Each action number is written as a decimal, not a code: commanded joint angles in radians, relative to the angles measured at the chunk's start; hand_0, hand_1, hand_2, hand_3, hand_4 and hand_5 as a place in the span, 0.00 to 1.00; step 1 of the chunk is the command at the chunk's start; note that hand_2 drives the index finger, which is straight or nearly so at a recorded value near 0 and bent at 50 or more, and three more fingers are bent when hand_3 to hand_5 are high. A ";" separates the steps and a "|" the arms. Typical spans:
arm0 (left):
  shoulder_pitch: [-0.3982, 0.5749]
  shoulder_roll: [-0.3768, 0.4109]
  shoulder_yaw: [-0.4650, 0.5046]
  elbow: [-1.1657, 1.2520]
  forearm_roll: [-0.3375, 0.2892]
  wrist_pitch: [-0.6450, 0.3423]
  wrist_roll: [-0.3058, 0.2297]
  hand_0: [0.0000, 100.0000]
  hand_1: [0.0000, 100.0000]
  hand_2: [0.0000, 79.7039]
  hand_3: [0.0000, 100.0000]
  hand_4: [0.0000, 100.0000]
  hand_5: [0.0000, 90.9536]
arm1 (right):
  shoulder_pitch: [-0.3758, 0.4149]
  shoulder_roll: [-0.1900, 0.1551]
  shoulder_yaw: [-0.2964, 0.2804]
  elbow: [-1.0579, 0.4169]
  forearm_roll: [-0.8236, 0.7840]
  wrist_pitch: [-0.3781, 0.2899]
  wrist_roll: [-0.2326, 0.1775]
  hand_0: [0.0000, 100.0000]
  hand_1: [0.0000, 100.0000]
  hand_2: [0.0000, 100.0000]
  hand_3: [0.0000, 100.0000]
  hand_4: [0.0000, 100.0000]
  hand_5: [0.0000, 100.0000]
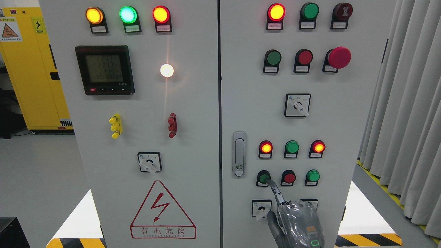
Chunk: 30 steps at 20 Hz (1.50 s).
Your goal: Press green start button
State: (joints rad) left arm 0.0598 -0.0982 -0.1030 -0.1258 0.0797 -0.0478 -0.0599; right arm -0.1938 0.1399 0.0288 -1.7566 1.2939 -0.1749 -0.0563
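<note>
A green push button (264, 178) sits at the left of the lower button row on the right cabinet door (344, 113). My right hand (299, 225) comes up from the bottom edge, wrapped in clear plastic. Its index finger (275, 191) is stretched out up and left, and its tip touches the green button's lower right edge. The other fingers are curled in and hold nothing. The left hand is out of view.
A red button (289, 178) and a second green button (313, 175) stand right of the touched one. Rotary switches (261, 208) sit just below, beside my hand. A door latch (239, 154) is to the left. Indicator lamps (292, 147) sit above. Curtains (406, 113) hang at the right.
</note>
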 commanded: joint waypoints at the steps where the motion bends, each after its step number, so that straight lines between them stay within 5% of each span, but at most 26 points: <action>1: 0.000 0.000 0.000 0.000 0.000 0.000 0.000 0.12 0.56 0.00 0.00 0.00 0.00 | 0.022 0.001 0.006 -0.080 -0.022 -0.017 -0.011 0.72 1.00 0.00 0.99 0.99 1.00; 9: 0.000 0.000 0.000 0.000 0.000 0.000 0.000 0.12 0.56 0.00 0.00 0.00 0.00 | 0.059 0.001 0.042 -0.136 -0.071 -0.020 -0.025 0.73 0.97 0.00 0.99 1.00 1.00; 17: 0.000 0.000 0.000 0.000 0.000 0.000 0.000 0.12 0.56 0.00 0.00 0.00 0.00 | 0.126 0.001 0.099 -0.159 -0.416 -0.028 -0.023 0.74 0.91 0.01 0.92 0.97 1.00; 20: 0.000 0.000 -0.001 0.000 0.000 0.000 0.000 0.12 0.56 0.00 0.00 0.00 0.00 | 0.174 0.000 0.115 -0.158 -0.612 -0.049 -0.017 0.70 0.86 0.02 0.68 0.75 0.83; 21: 0.000 0.000 0.000 0.000 0.000 0.000 0.000 0.12 0.56 0.00 0.00 0.00 0.00 | 0.189 -0.002 0.117 -0.159 -0.672 -0.051 -0.014 0.67 0.84 0.02 0.48 0.54 0.66; 22: 0.000 0.000 0.000 0.000 0.000 0.000 0.000 0.12 0.56 0.00 0.00 0.00 0.00 | 0.204 -0.002 0.117 -0.159 -0.723 -0.057 -0.014 0.67 0.83 0.02 0.45 0.51 0.59; 23: 0.000 0.000 0.000 0.000 0.000 0.000 0.000 0.12 0.56 0.00 0.00 0.00 0.00 | 0.221 -0.002 0.117 -0.159 -0.760 -0.061 -0.014 0.67 0.81 0.01 0.29 0.34 0.37; 26: 0.000 0.000 0.000 0.000 0.000 0.000 0.000 0.12 0.56 0.00 0.00 0.00 0.00 | 0.255 -0.002 0.120 -0.156 -0.873 -0.086 -0.014 0.66 0.79 0.00 0.23 0.27 0.28; 27: 0.000 0.000 0.000 0.000 0.000 0.000 0.000 0.12 0.56 0.00 0.00 0.00 0.00 | 0.255 -0.002 0.131 -0.153 -0.915 -0.087 -0.013 0.69 0.76 0.00 0.11 0.15 0.14; 30: -0.001 0.000 0.000 0.000 0.000 0.000 0.000 0.12 0.56 0.00 0.00 0.00 0.00 | 0.243 -0.005 0.143 -0.141 -0.987 -0.087 -0.010 0.69 0.72 0.00 0.00 0.00 0.00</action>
State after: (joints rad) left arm 0.0599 -0.0981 -0.1030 -0.1258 0.0797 -0.0478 -0.0648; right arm 0.0250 0.1388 0.1294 -1.8970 0.4955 -0.2573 -0.0711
